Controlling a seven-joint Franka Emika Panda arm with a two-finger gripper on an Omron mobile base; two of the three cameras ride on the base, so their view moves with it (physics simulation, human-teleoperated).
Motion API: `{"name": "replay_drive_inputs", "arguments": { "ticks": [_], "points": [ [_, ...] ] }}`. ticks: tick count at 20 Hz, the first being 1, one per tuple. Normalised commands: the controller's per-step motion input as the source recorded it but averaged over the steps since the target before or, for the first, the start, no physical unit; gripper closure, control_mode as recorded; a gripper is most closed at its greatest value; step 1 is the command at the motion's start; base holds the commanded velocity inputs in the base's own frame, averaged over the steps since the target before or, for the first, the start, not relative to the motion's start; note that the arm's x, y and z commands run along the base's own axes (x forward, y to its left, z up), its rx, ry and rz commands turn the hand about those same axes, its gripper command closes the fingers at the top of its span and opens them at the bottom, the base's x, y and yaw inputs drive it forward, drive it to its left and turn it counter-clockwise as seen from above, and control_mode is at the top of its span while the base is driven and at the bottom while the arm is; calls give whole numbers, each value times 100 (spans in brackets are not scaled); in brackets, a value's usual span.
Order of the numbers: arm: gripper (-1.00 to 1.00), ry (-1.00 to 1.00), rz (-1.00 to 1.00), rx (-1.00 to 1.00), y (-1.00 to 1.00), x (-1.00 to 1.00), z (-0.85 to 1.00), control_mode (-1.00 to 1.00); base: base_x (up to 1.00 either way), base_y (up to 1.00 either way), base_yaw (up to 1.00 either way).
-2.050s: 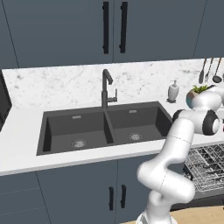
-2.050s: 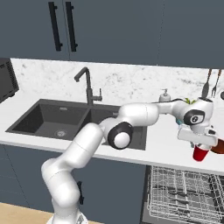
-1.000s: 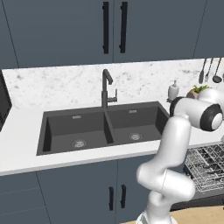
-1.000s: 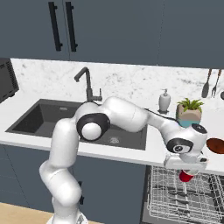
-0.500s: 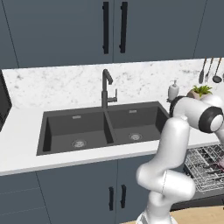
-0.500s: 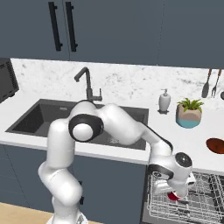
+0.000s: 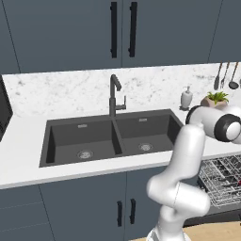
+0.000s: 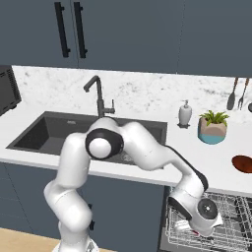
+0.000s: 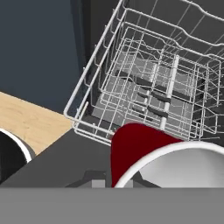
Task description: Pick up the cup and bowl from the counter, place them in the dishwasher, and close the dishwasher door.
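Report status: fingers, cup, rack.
Fingers shut on red cup, low over the wire rack. Rack pulled out. Bowl on the counter. Nothing blocking.

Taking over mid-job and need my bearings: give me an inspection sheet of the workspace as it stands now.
Surface: white speckled counter with dark double sink.
Job's things: red cup at the gripper, above the pulled-out dishwasher rack; brown bowl on the counter at right.
Clutter: soap dispenser, potted plant, faucet.
Grippers: gripper shut on the cup, judging by the hand view; fingertips themselves hidden.
Cables: nothing seen.
Surroundings: blue-grey cupboards with black handles, utensils hanging on the wall, wooden floor.
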Motion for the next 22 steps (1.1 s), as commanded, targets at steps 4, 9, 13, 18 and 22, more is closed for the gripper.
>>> {"name": "replay_drive_inputs", "arguments": {
  "ticks": [4, 9, 13, 18, 22],
  "points": [
    [100, -4, -3, 13, -33, 0, 14, -100, 0, 0, 0],
    [100, 0, 0, 11, -37, 4, 0, -100, 0, 0, 0],
    [100, 10, -3, 3, -16, 41, 1, -100, 0, 0, 0],
    [100, 7, -4, 0, 0, 50, -12, -100, 0, 0, 0],
    [100, 0, 0, 0, 5, 15, -41, -100, 0, 0, 0]
  ]
}}
